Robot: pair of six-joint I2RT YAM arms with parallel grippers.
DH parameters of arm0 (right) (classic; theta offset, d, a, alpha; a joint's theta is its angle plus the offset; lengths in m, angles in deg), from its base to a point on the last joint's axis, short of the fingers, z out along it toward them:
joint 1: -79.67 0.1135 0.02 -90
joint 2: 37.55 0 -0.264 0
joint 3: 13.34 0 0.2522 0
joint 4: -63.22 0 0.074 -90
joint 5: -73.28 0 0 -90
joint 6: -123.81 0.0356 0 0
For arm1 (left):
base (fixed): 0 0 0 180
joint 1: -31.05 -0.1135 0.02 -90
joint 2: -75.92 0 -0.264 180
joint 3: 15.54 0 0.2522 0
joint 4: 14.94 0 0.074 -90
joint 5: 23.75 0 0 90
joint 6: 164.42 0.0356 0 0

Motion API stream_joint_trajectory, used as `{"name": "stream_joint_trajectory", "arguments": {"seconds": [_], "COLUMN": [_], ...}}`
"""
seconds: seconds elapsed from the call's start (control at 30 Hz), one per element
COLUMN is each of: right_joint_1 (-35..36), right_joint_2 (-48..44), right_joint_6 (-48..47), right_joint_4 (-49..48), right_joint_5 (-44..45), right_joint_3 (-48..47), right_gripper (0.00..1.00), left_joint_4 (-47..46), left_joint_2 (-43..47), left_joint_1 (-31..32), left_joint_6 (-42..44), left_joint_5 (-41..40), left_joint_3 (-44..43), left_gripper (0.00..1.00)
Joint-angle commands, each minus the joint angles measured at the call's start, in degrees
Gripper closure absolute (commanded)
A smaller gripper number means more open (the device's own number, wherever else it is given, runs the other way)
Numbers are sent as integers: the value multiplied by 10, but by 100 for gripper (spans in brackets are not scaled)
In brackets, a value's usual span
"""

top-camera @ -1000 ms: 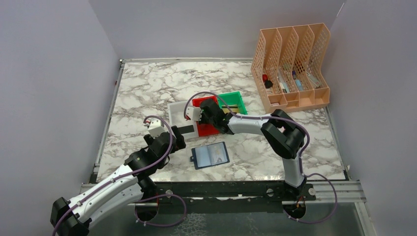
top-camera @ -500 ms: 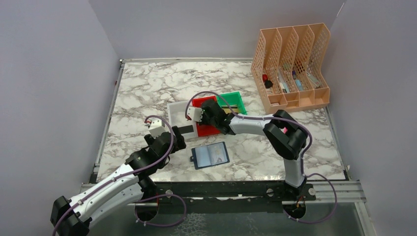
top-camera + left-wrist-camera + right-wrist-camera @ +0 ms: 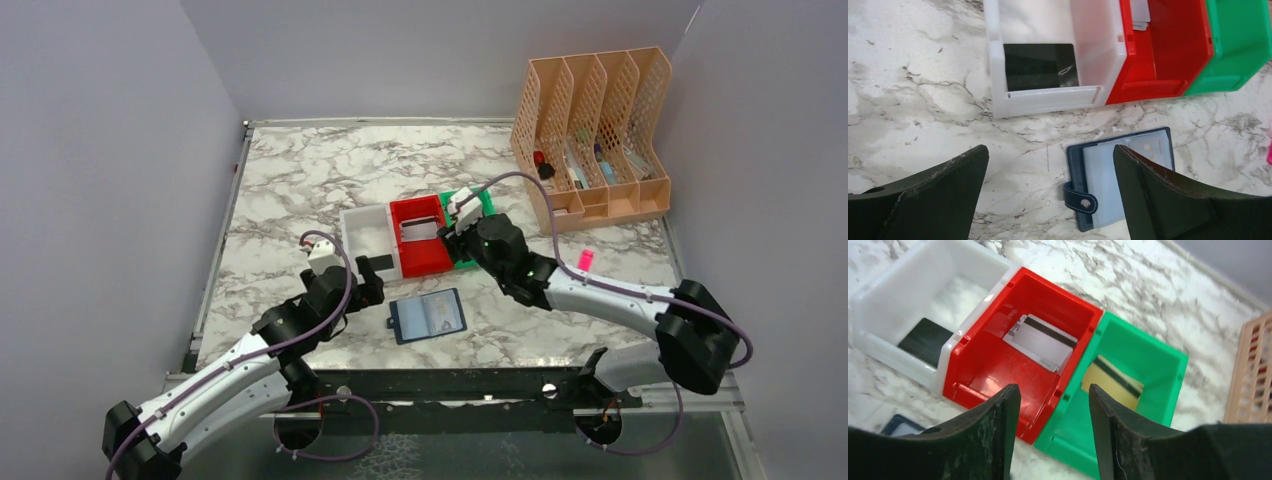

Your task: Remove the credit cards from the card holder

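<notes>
Right gripper (image 3: 1053, 397) hangs over the red bin's (image 3: 993, 365) edge, jaws apart and empty; left gripper (image 3: 1048, 155) is wide open too. Grey card (image 3: 1040, 342) sits in the red bin, black card (image 3: 1040, 66) in the white bin (image 3: 1048, 97) beside it, and the card holder (image 3: 1120, 182) lies open on the desk (image 3: 923, 100) just in front.

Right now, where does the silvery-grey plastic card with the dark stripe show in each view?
Top external: silvery-grey card, centre, inside the red plastic bin.
Left wrist: top edge, right of centre, cropped.
Right wrist: just above centre.
Shared landmark: that red bin.
</notes>
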Motion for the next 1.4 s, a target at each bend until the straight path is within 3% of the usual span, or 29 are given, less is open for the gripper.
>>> {"name": "stream_joint_trajectory", "arguments": {"seconds": [0.0,0.13,0.4,0.5,0.63,0.9,1.13,1.37], "right_joint_1": [4,4,4,4,4,4,4,4], "right_joint_2": [-66,-102,-178,-168,-133,-108,-79,-29], "right_joint_6": [283,396,572,603,610,601,592,589], "right_joint_4": [116,196,123,95,77,64,58,88], "right_joint_5": [50,5,-131,-170,-204,-229,-249,-230], "right_joint_3": [29,69,222,243,238,225,212,187], "right_gripper": [39,38,39,40,46,55,65,66], "left_joint_4": [-28,-68,-151,-182,-244,-270,-301,-316], "left_joint_2": [1,-15,-104,-139,-155,-235,-309,-377], "left_joint_1": [-1,-2,-1,0,3,17,30,31], "left_joint_6": [22,39,72,78,80,79,63,44], "left_joint_5": [55,88,178,226,266,330,352,387], "left_joint_3": [-27,-33,-49,-55,-45,-47,-49,-58], "left_gripper": [2,5,15,34,37,37,48,49]}}
